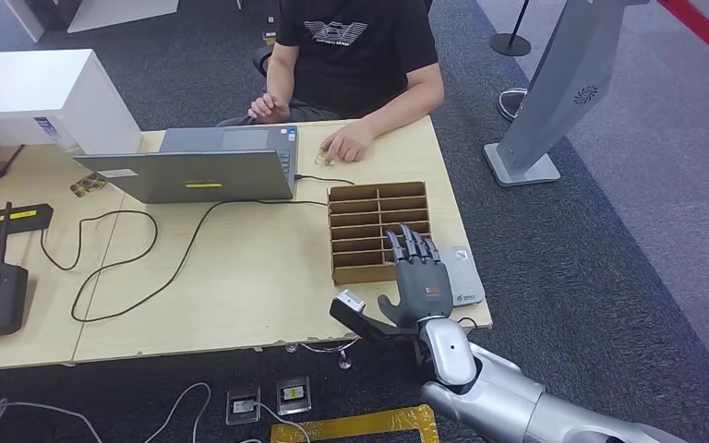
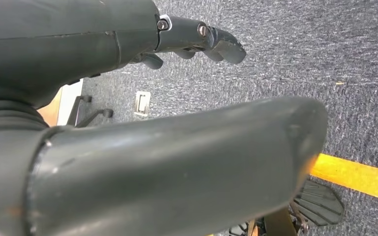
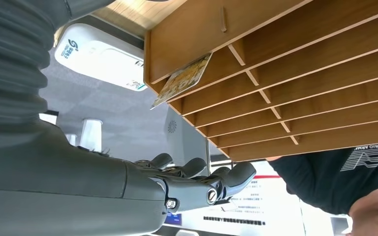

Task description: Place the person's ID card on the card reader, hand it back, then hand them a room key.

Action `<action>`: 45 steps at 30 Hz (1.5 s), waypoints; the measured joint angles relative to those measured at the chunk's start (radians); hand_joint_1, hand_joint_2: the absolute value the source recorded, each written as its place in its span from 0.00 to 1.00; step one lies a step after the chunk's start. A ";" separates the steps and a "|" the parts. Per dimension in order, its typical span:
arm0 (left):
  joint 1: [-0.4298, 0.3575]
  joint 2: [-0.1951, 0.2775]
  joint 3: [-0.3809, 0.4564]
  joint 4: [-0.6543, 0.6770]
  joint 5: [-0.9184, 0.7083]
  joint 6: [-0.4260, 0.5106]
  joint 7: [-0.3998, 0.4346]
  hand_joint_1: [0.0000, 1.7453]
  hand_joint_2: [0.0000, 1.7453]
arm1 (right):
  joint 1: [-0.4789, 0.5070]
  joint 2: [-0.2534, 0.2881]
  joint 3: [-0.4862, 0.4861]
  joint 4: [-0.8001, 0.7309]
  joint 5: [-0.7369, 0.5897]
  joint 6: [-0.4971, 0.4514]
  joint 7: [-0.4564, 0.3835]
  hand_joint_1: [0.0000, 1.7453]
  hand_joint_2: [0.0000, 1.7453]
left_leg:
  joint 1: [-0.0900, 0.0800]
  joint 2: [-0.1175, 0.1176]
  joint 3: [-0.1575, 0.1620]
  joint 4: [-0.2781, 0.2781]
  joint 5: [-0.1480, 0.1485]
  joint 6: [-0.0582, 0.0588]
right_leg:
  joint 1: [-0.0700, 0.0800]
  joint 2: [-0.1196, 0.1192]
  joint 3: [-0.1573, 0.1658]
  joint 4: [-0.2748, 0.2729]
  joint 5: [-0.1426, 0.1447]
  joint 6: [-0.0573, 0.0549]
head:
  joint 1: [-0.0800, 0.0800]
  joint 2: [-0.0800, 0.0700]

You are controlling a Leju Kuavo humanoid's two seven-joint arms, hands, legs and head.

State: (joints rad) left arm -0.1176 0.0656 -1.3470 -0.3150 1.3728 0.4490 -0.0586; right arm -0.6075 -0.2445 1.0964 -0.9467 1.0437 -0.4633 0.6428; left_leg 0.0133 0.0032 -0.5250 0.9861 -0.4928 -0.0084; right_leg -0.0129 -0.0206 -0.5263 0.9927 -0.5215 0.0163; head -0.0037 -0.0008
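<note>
Cardboard slot box (image 1: 378, 231) near the bench's right edge holds a key card (image 3: 182, 81) — the right robot hand (image 1: 418, 274), fingers apart and empty, hovers beside it, apparently at the room-key step — next it must pinch that card.

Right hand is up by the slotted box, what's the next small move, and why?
Probably ease the right hand toward the card sticking out of the wooden box and pinch it: the hand is empty, fingers spread, and the person's hand waits on the table.

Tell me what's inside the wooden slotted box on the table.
One printed card sticks out of a slot near the end of the box beside the card reader. The other slots facing the camera look empty. The right hand is beside the box's near corner.
</note>
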 joint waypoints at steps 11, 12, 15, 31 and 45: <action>0.000 0.000 0.000 0.000 -0.007 -0.001 0.011 0.00 0.00 | 0.000 0.011 -0.020 0.021 0.040 0.023 0.000 0.00 1.00 | 0.000 0.000 0.000 0.000 0.000 0.000 | 0.000 0.000 0.000 0.000 0.000 0.000 | 0.000 0.000; 0.000 0.000 0.000 0.000 -0.007 -0.001 0.012 0.00 0.00 | 0.000 0.012 -0.022 0.023 0.042 0.025 0.000 0.00 1.00 | 0.000 0.000 0.000 0.000 0.000 0.000 | 0.000 0.000 0.000 0.000 0.000 0.000 | 0.000 0.000; 0.000 0.000 0.000 0.000 -0.008 -0.003 0.012 0.00 0.00 | 0.000 0.015 -0.028 0.028 0.048 0.030 0.000 0.00 1.00 | 0.000 0.000 0.000 0.000 0.000 0.000 | 0.000 0.000 0.000 0.000 0.000 0.000 | 0.000 0.000; 0.000 0.000 -0.002 0.000 -0.023 -0.017 0.012 0.00 0.00 | 0.014 0.032 -0.083 0.036 0.098 0.149 0.000 0.00 1.00 | 0.000 0.000 0.000 0.000 0.000 0.000 | 0.000 0.000 0.000 0.000 0.000 0.000 | 0.000 0.000; 0.000 0.000 -0.002 0.000 -0.025 -0.024 0.011 0.00 0.00 | 0.038 0.033 -0.132 0.020 0.139 0.192 0.000 0.00 1.00 | 0.000 0.000 0.000 0.000 0.000 0.000 | 0.000 0.000 0.000 0.000 0.000 0.000 | 0.000 0.000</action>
State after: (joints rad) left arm -0.1176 0.0660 -1.3489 -0.3149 1.3478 0.4250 -0.0473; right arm -0.5699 -0.2117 0.9643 -0.9266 1.1828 -0.2717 0.6428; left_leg 0.0133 0.0034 -0.5248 0.9861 -0.4927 -0.0084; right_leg -0.0129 -0.0205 -0.5263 0.9927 -0.5215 0.0163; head -0.0035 -0.0008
